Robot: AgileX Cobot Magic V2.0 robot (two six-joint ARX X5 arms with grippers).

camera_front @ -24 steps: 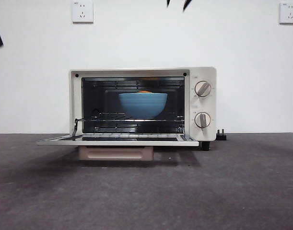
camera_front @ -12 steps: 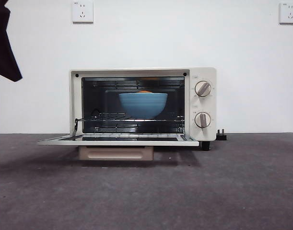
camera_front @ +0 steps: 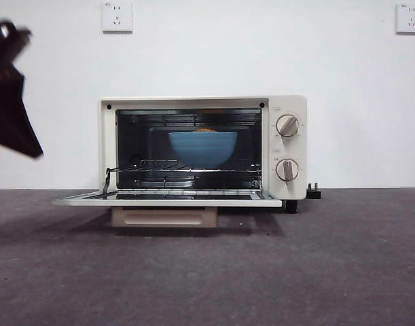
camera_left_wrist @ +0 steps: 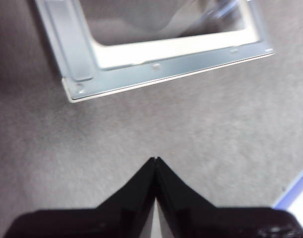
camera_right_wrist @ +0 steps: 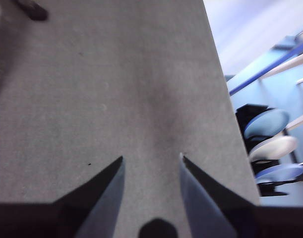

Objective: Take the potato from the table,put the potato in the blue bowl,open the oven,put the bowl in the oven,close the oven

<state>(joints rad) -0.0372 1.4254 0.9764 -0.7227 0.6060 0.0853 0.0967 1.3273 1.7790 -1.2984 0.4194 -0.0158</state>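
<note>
Table | blue bowl inside open oven | left fingers closed, empty, apart

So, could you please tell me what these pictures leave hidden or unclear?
- Potato: front view, only a sliver shows above the blue bowl rim.
- Oven door handle: front view, under the open door.
- Left hand: front view, blurred, cut by the edge.
- Right hand: absent from front view.
</note>
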